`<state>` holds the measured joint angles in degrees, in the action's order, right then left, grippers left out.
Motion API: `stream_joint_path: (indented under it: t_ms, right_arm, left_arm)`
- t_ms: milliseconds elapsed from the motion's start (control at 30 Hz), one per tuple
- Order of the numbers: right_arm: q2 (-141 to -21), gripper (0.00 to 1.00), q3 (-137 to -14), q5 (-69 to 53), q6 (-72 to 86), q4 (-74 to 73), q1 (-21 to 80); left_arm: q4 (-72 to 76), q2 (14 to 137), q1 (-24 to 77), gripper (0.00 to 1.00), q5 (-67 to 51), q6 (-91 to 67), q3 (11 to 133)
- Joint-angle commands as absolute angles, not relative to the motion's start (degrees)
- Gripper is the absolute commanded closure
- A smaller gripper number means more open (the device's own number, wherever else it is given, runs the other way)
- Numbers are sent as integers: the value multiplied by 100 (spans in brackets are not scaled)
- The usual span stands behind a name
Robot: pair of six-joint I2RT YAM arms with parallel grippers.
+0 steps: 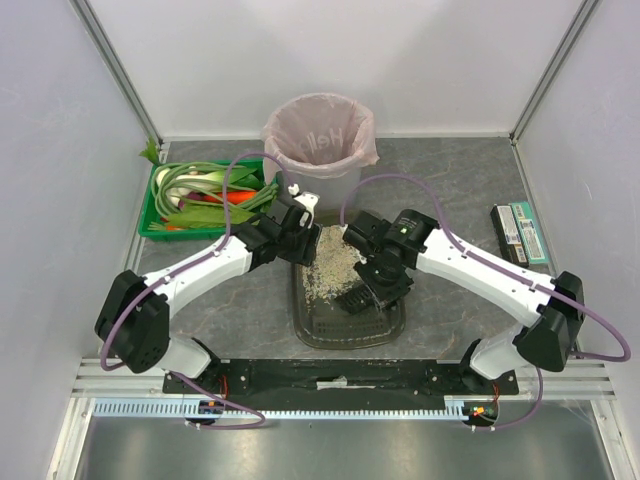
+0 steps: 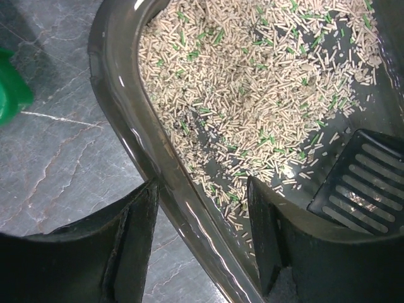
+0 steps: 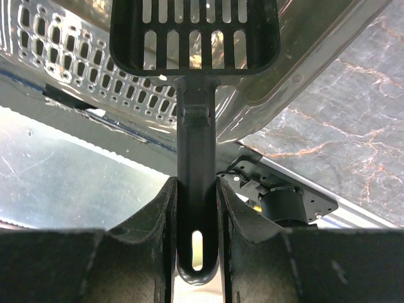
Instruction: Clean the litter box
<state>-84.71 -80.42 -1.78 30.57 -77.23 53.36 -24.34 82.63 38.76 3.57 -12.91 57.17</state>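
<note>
A green crate (image 1: 150,222) of vegetables (image 1: 205,195) stands at the far left corner of the bench (image 1: 240,305); one corner of the crate (image 2: 9,88) shows at the left edge of the left wrist view.

Just right of it, the left gripper (image 1: 302,222) hangs over the far left corner of the litter box (image 1: 301,325). In the wrist view this gripper (image 2: 202,199) is open and sits astride the box's curved rim (image 2: 120,95), with one finger (image 2: 136,240) outside over the bench and the other (image 2: 268,233) inside over the floor. I cannot tell whether either finger touches the rim.

The box lies in the middle of the bench, its near end close to the near edge between the two arm bases. Beige litter (image 1: 330,262) with a few green bits is heaped in its far half (image 2: 252,82); the near half shows mostly bare dark floor.

Behind the box, at the middle of the far edge, stands a grey bin (image 1: 322,185) lined with a pink bag (image 1: 320,135).

The right gripper (image 1: 378,275) is over the right side of the box, clamped on the handle of a black slotted scoop (image 1: 356,298). The wrist view shows the gripper (image 3: 194,186) with both fingers pressed flat against the handle and the scoop (image 3: 196,31) with its head over the box's floor. The scoop's head (image 2: 363,186) also appears in the left wrist view, low over the floor beside the litter.

Two flat packs (image 1: 520,232) lie side by side at the right edge.
</note>
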Motion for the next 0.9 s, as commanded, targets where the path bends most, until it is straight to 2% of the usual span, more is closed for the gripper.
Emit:
stream_joint_path:
  t_ms: [0,633,867]
  right_arm:
    - [-8578,100,-7832,-554,2726,-8367,5309]
    - [-10273,100,-8736,130,1723,-8367,4632]
    - [-10766,100,-9605,413,1687,-8297,4509]
  left_arm:
    - [-2434,8323,3885,36,141,-1239,5915]
    - [-2487,8367,3894,44,-343,-1327,5941]
    - [-2461,8323,3894,45,-527,-1380,5941]
